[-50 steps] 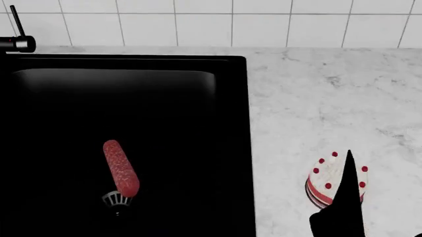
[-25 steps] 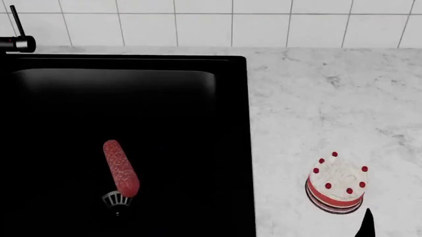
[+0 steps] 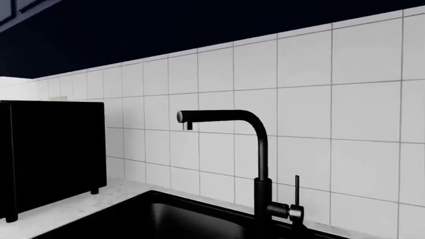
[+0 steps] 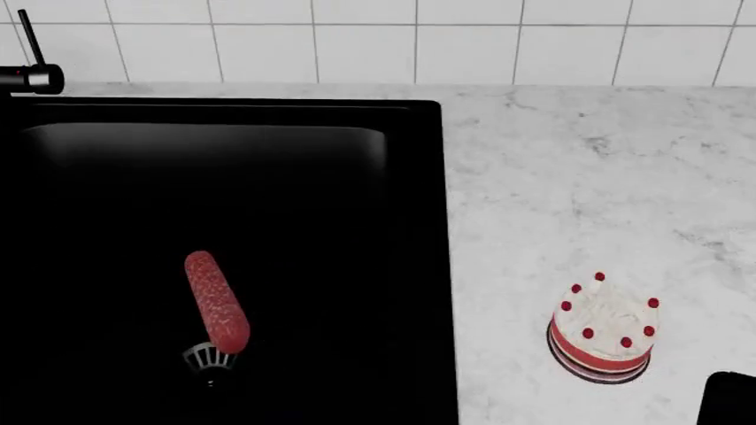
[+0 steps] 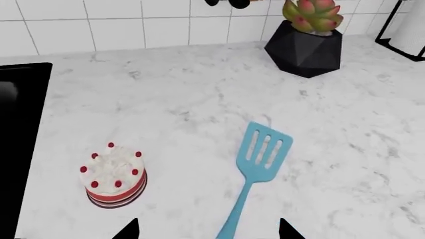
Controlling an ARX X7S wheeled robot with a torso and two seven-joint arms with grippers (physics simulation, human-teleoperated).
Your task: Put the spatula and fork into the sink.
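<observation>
A light-blue slotted spatula (image 5: 264, 153) lies flat on the white marble counter, its handle running back toward my right gripper (image 5: 207, 231). That gripper is open, its two dark fingertips (image 5: 129, 230) wide apart on either side of the handle's end and holding nothing. The matte-black sink (image 4: 428, 266) fills the left of the head view, and its edge shows in the right wrist view (image 5: 20, 124). No fork shows in any view. My left gripper is out of view; its camera faces the black faucet (image 3: 256, 144) above the sink (image 3: 166, 219).
A small white cake (image 4: 603, 328) with red dots stands on the counter between sink and spatula (image 5: 113, 174). A red sausage (image 4: 216, 301) lies in the basin by the drain strainer (image 4: 207, 357). A potted succulent (image 5: 309, 42) stands by the tiled wall. A black appliance (image 3: 47, 154) stands to the left of the faucet.
The dark shape of my right arm, which covered part of the cake, has drawn back toward the lower right corner of the head view. The cake now shows whole.
</observation>
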